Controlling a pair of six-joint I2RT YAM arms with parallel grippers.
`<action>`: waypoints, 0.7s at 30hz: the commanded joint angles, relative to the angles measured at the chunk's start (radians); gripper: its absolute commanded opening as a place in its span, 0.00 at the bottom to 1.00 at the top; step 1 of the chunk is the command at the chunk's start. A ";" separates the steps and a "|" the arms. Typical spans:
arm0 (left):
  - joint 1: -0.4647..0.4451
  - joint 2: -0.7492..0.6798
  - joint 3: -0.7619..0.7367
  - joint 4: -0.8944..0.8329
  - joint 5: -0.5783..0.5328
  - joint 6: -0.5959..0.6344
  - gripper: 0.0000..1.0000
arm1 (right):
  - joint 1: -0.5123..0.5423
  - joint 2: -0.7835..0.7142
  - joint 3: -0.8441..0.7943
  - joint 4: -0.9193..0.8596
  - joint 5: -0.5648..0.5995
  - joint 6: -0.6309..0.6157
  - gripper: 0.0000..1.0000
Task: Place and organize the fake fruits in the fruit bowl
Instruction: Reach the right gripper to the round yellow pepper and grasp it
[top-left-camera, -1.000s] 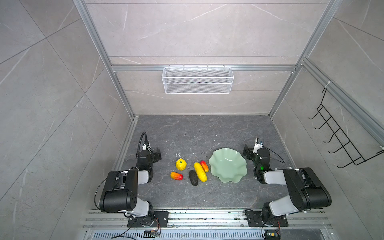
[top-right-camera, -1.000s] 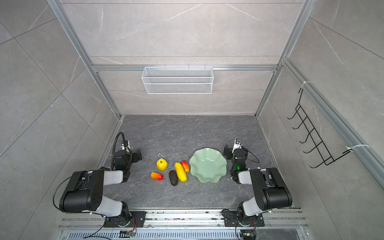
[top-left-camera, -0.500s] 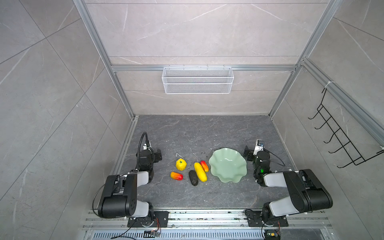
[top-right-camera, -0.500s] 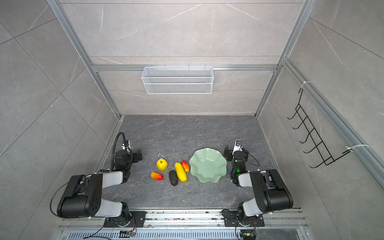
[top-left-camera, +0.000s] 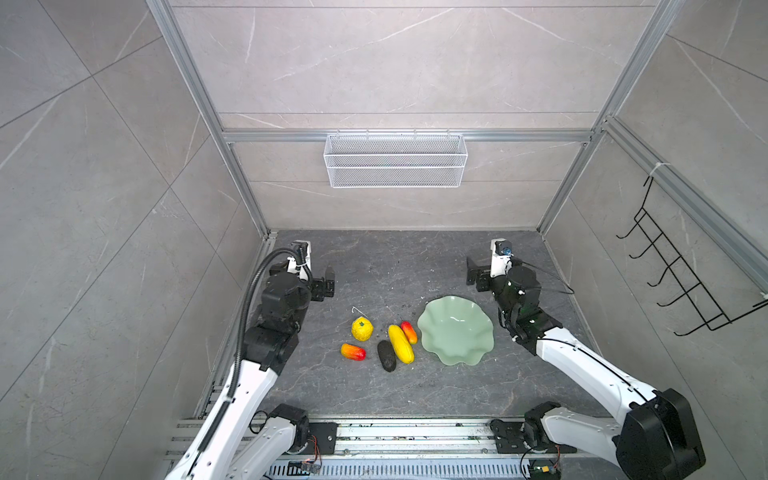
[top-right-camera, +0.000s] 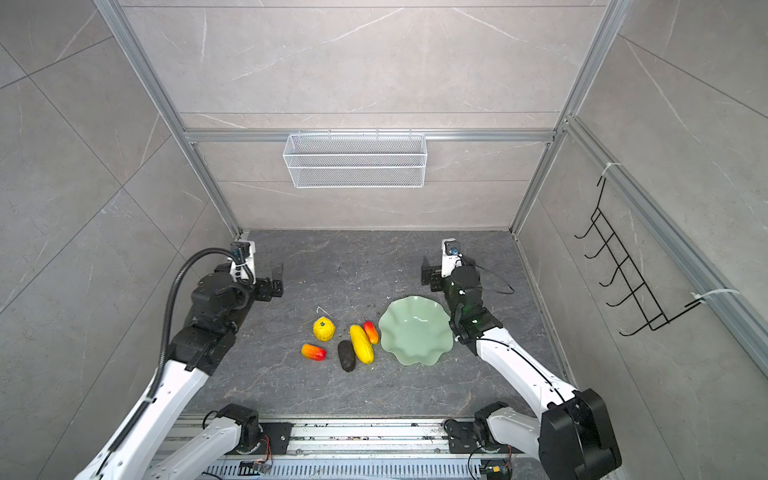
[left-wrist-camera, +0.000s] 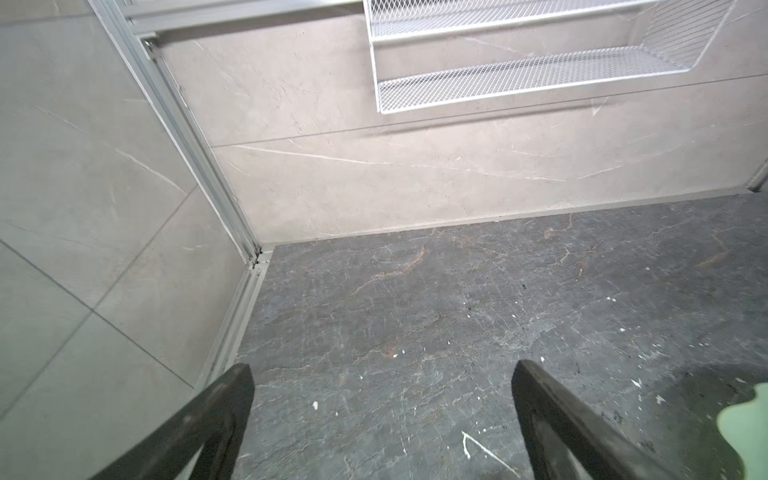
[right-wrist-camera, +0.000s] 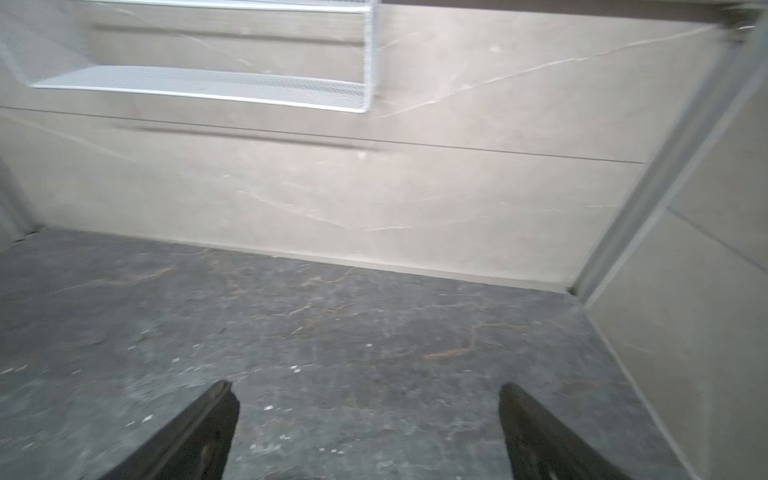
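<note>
left gripper (left-wrist-camera: 382, 370): jaws being held apart | right gripper (right-wrist-camera: 365, 388): jaws being held apart | fruits (top-left-camera: 400, 344): being seen beside bowl (top-left-camera: 455, 332)

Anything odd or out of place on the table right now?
Only litter: a thin white scrap lies just beyond the citrus, and white flecks dot the dark tabletop. Bowl upright, empty, undamaged.

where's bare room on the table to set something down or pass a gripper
Bare: tabletop between back wall and yellow citrus; front strip by the rail; inside the fruit bowl. Crowded: dark oval, long yellow oval and mango bunched left of the bowl.
</note>
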 joint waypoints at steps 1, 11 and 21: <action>0.001 -0.043 0.061 -0.299 0.180 0.147 1.00 | 0.100 0.089 0.088 -0.251 -0.254 0.063 1.00; 0.005 -0.142 -0.061 -0.294 0.397 0.176 1.00 | 0.467 0.460 0.422 -0.449 -0.314 0.049 1.00; 0.032 -0.156 -0.038 -0.343 0.348 0.148 1.00 | 0.518 0.822 0.715 -0.521 -0.379 0.157 1.00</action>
